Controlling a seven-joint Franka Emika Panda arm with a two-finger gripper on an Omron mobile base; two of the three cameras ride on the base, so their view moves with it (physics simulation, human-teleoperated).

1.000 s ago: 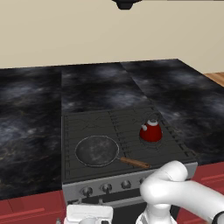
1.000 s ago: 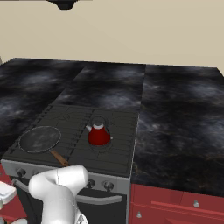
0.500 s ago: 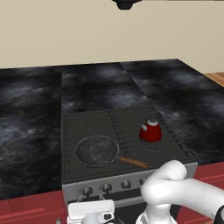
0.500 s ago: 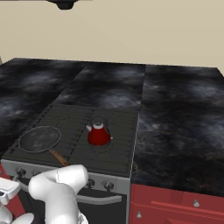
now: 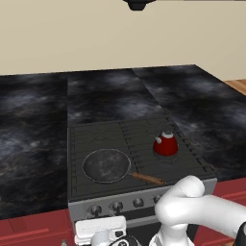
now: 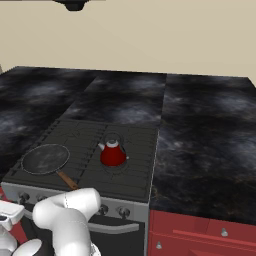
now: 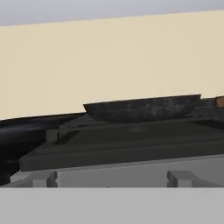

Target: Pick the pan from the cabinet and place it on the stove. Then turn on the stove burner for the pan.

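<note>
Sitting on stove point(image 5: 86, 139), pan point(image 5: 106, 166); handle cut off in hand cam; fingers wide.

The stove point(image 5: 77, 144) sits between two stretches of counter point(image 5: 29, 139), with more counter behind it up to the wall. The pan point(image 5: 106, 166) lies on the front-left burner point(image 5: 81, 182), its handle pointing right and toward the front edge. The kettle point(image 5: 166, 143) stands on the cooktop to the pan's right and a little further back, well apart from it. A row of knobs point(image 5: 116, 207) runs along the stove's front, below the pan. Drawers point(image 6: 200, 235) lie under the right counter.
</note>
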